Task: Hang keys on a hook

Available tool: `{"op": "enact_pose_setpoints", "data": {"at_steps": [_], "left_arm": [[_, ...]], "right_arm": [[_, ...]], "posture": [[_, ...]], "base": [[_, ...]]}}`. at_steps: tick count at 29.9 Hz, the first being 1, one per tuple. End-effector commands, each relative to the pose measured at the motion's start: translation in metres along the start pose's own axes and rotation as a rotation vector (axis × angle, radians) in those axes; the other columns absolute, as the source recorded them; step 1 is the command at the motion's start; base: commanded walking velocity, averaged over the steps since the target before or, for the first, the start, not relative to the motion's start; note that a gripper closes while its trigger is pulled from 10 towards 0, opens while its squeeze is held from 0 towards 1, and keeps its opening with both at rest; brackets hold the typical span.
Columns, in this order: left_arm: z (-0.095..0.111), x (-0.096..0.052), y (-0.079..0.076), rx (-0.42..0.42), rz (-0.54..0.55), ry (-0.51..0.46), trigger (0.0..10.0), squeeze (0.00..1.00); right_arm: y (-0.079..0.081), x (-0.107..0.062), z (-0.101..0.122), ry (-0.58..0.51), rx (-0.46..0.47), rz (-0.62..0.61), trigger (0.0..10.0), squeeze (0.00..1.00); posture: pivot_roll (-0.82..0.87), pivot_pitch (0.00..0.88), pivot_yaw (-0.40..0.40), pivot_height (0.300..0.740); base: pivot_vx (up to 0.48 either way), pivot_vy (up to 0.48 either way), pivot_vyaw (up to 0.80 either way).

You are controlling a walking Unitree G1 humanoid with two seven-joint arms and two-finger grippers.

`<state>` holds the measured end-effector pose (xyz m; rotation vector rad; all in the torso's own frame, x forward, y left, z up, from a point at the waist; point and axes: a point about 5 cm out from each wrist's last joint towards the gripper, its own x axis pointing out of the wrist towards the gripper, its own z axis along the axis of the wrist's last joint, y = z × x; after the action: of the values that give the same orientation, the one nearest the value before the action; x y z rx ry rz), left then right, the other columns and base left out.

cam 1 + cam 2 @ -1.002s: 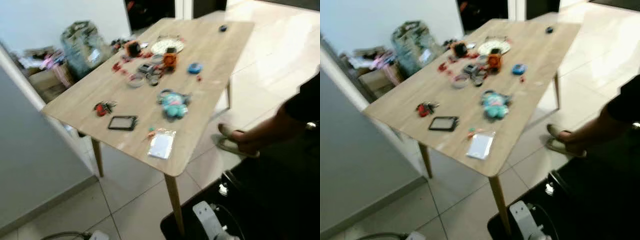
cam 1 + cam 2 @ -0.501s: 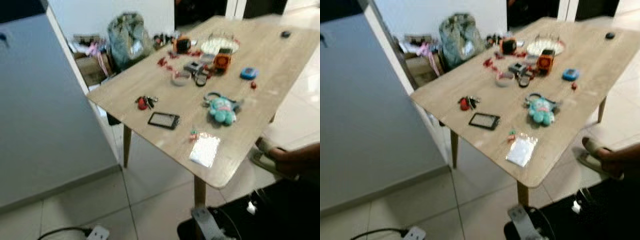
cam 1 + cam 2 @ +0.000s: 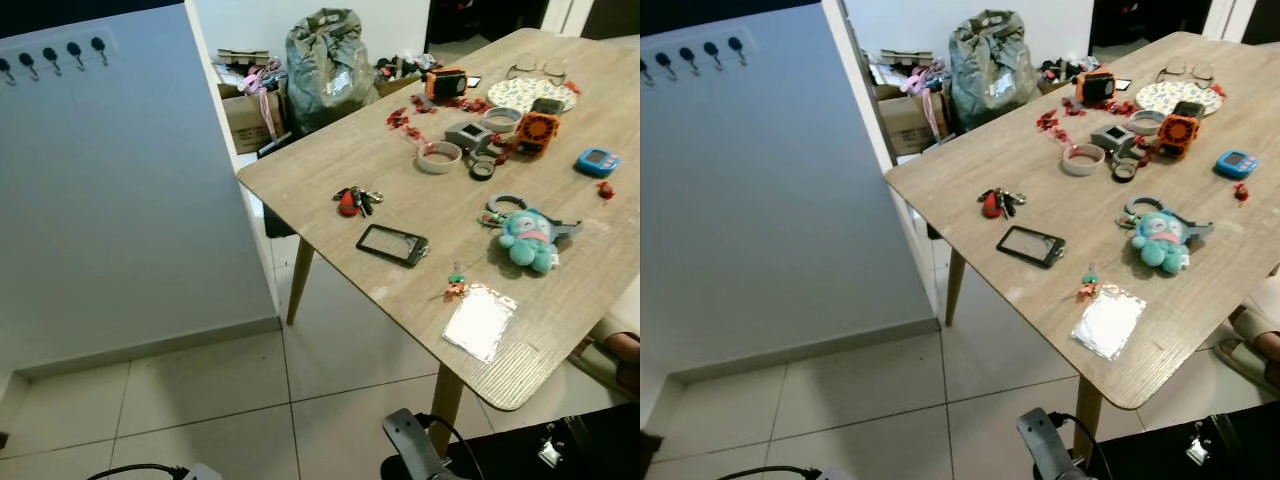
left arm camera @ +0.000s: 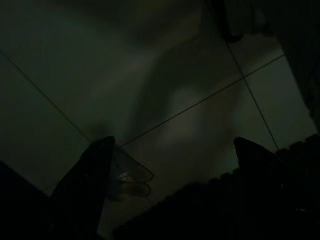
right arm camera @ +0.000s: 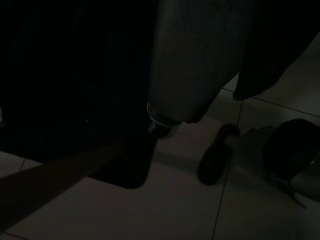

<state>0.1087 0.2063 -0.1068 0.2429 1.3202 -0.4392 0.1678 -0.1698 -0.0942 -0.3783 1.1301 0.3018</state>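
Our left gripper (image 4: 170, 150) hung low by our side, pointing down at the dark floor tiles (image 4: 190, 95). Its two black fingers (image 4: 85, 185) stood wide apart, and there was nothing between them. Our right gripper hung low too, in deep shade, and we could not tell if it was open or closed. In its wrist view we could make out a table leg (image 5: 190, 60) and a dark shoe (image 5: 215, 155) on the floor, and no more.

From the head, the keys (image 3: 354, 199) lay ahead of us on the wooden surface (image 3: 560, 290), close to its near left corner. They had a red tag and made a small bunch that ran sideways, with the red end toward our left. A black phone (image 3: 392, 244) lay just beside them, nearer to us. A blue plush toy (image 3: 527, 238) sat farther to the right, well apart from the keys.

The hooks (image 3: 50, 53) were in a row high up on the pale wall (image 3: 120, 200), far off to our left. So the keys were in front and a bit to the right, and the hooks were up and to the left.

We thought the keys sat about in the middle ahead of us, so either arm could reach once we stepped closer. Because the hooks were on the left, we guessed the left arm was the better one to pick them up.
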Motion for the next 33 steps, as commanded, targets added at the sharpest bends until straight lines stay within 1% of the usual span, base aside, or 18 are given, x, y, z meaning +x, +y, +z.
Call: {"op": "enact_pose_setpoints", "data": {"at_steps": [1,33], "left_arm": [[-0.005,0.0004,-0.0025,-0.003,-0.015,0.017,10.0,0.0],[-0.0037,0.0005,-0.0048,0.013,-0.055,0.018,10.0,0.0]], "right_arm": [[0.0025,-0.0011,-0.0199,0.073,0.0,0.003,10.0,0.0],[0.0013,-0.0012,-0.0204,0.083,-0.001,-0.007,10.0,0.0]], "posture": [[-0.09,0.055,0.122,0.74],[-0.09,0.056,0.126,0.74]], "base": [[0.0,-0.472,0.0],[0.0,-0.471,0.0]]}}
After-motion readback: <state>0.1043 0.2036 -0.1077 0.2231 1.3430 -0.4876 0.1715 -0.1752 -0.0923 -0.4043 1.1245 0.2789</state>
